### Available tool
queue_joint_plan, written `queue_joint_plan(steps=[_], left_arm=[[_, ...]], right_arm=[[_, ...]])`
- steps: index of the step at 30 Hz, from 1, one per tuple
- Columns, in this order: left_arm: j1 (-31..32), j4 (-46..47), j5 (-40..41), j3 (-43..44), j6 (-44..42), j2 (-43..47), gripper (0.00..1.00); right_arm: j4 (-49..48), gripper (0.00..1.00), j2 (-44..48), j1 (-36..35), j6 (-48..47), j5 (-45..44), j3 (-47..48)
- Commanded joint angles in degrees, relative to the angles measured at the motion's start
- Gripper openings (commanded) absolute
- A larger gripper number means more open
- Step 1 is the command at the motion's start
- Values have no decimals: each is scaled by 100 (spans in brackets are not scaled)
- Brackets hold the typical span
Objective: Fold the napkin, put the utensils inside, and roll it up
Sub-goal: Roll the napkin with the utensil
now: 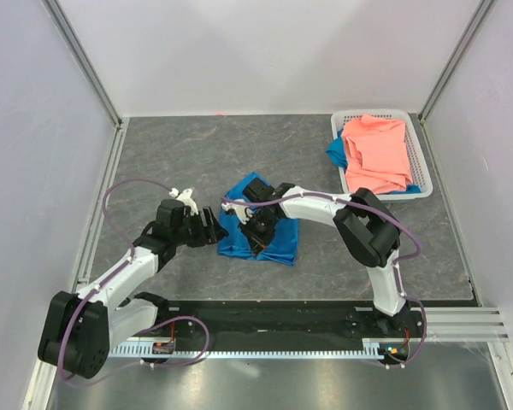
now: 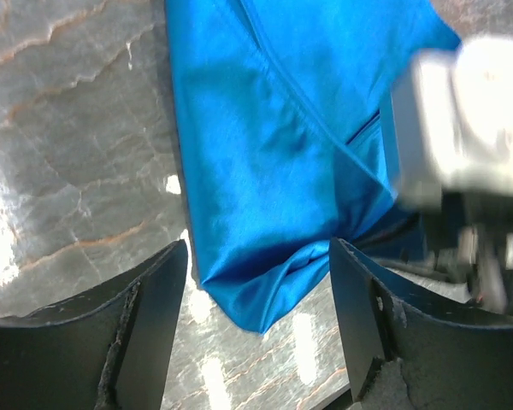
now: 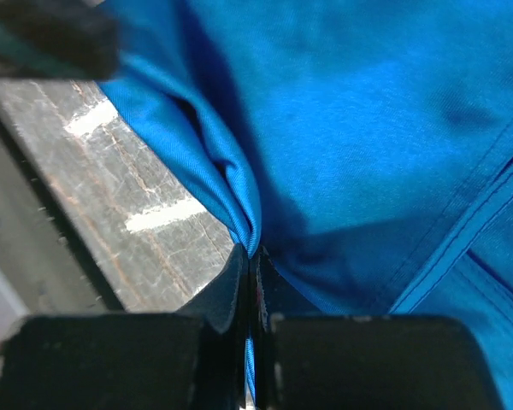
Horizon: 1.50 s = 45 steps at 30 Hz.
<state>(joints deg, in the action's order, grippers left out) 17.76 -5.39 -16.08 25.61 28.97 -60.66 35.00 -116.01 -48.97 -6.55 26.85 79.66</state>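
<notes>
Between white walls (image 1: 282, 51) — grey marbled table (image 1: 179, 154) bears napkin (image 1: 282, 243).

Top view: fixed high above and behind the arm bases (image 1: 392, 303), it faced down and forward from well back, taking in the whole worktop (image 1: 197, 154) and both arms.
Left wrist view: rode behind the left pincer (image 2: 258, 256), looking along its fingers (image 2: 111, 342), close above the worktop, toward a corner of the napkin (image 2: 274, 137).
Right wrist view: sat behind the right pincer (image 3: 250, 265), nearer still, with cloth filling most of the frame.
Shared ground: all three showed the napkin lying on the worktop; the left wrist view also caught the right arm (image 2: 470, 120), blurred.
</notes>
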Motion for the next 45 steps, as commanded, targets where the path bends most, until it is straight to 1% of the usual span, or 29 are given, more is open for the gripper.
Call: queue_joint_plan(steps=[1,2,4,5,8,14,17,19,23,29,37,38,45], left_arm=[[17,433,-132,-266,205,257,76],[17,494,-211,-354,232,283,76],[35,512,-282,-494,267,353,77],[35,739,-334,-539,276,371,77],[35,881,-440,-618,302,345,80],[157,1101,-730,-644,293,11,84],[210,1110,-669,-662,284,-68,86],[228,944,-573,-645,285,-86,86],[289,592,-125,-557,258,-86,87],[369,574,-36,-565,328,-147,87],[386,574,87,-513,364,-446,79],[395,574,122,-469,355,-490,76],[395,574,456,-381,320,-701,67]], right_arm=[[744,0,-378,379,22,1189,463],[840,0,-431,414,4,1391,550],[955,0,-607,537,-57,1516,621],[1034,0,-668,572,-75,1568,682],[1140,0,-914,687,-128,1849,735],[1184,0,-1284,828,-31,2061,884],[1184,0,-1416,872,22,2140,999],[1193,0,-1504,915,48,2192,1052],[1210,0,-1635,1012,74,2333,1140],[1219,0,-1881,1188,110,2535,1228],[1228,0,-2084,1293,119,2702,1377],[1228,0,-2084,1294,118,2720,1377],[1219,0,-2128,1311,83,2773,1360]])
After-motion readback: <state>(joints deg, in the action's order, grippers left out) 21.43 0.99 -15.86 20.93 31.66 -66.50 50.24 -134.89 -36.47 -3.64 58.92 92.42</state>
